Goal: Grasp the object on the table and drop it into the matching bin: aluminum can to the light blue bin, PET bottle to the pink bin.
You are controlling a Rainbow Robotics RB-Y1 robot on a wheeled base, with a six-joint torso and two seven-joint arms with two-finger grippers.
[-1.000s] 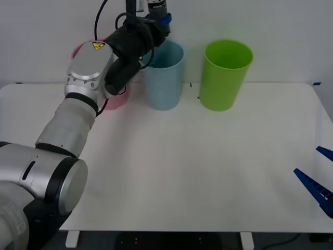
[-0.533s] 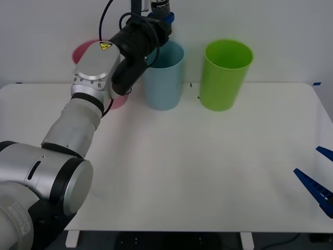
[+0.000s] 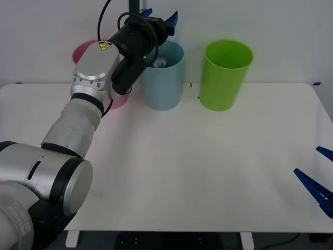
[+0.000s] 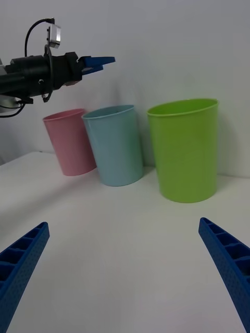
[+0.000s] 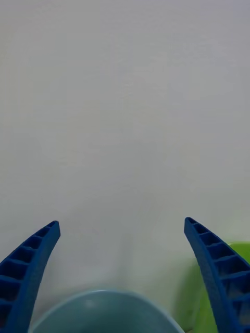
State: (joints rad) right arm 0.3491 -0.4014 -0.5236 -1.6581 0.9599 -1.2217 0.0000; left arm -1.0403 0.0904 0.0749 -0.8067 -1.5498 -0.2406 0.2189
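The aluminum can (image 3: 159, 62) shows as a small silver shape inside the light blue bin (image 3: 164, 88), just below its rim. My left gripper (image 3: 160, 14) hangs open right above that bin, with nothing between its blue fingers. The right wrist view shows the same left gripper (image 4: 99, 61) above the light blue bin (image 4: 115, 151). In the left wrist view the bin's rim (image 5: 104, 299) lies below my open left gripper (image 5: 121, 223). The pink bin (image 3: 86, 50) stands left of the blue one, partly hidden by my left arm. My right gripper (image 3: 307, 160) waits open at the table's right edge.
A lime green bin (image 3: 225, 78) stands right of the light blue bin at the back of the white table (image 3: 208, 166). The three bins form a row against the white wall. My left arm stretches from the near left corner to the bins.
My left gripper has opened above the light blue bin, and the can it held has dropped into the bin. The right arm has not moved.
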